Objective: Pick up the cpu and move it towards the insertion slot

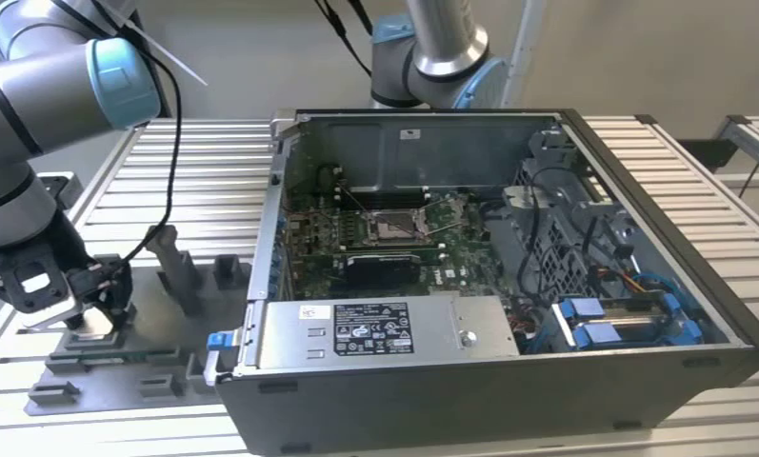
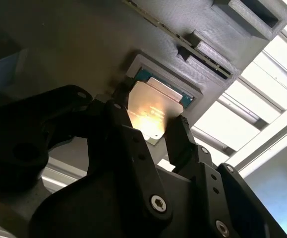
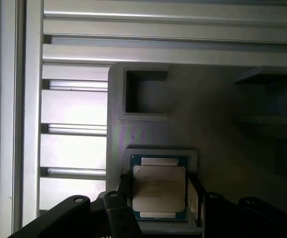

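The cpu (image 3: 159, 192), a flat square chip with a silvery top and a green rim, lies in a shallow square recess of the grey fixture block (image 3: 143, 134). My gripper (image 3: 158, 182) straddles it, one black finger pressed against each side, and the second wrist view shows the same grip (image 2: 150, 111) on the cpu (image 2: 155, 99). In the exterior view my gripper (image 1: 93, 319) is low over the fixture (image 1: 138, 367) at the exterior view's left. The insertion slot (image 1: 398, 224) sits on the green board inside the open computer case.
The open computer case (image 1: 633, 276) stands in the middle of the ribbed metal table (image 1: 201, 171), with a grey power supply (image 1: 372, 328) at its front and blue drive brackets (image 1: 621, 319). Grey posts (image 1: 182, 271) rise from the fixture. A second arm (image 1: 436, 48) stands behind the case.
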Controlling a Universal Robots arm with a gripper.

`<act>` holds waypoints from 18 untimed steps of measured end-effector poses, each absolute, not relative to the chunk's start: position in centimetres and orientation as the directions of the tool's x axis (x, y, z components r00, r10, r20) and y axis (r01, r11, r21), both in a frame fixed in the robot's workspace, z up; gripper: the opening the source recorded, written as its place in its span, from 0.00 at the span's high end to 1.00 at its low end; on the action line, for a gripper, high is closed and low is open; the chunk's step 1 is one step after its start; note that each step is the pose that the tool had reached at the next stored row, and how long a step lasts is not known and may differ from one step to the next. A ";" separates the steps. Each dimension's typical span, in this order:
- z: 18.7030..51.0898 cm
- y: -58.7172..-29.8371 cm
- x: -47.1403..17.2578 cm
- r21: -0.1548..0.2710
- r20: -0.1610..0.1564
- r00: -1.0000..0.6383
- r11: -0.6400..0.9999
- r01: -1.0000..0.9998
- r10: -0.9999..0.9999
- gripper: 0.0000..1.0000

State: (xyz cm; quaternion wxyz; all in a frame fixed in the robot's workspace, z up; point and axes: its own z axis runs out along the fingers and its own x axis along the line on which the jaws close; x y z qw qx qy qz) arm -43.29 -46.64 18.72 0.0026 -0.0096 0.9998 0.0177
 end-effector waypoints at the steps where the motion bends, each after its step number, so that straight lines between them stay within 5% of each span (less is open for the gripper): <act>1: 18.7 -46.6 -43.3 0.035 -0.006 -1.000 0.999 -0.019 -0.019 1.00; 18: 21.7 -46.7 -43.3 0.035 -0.005 -1.000 0.999 -0.019 -0.019 1.00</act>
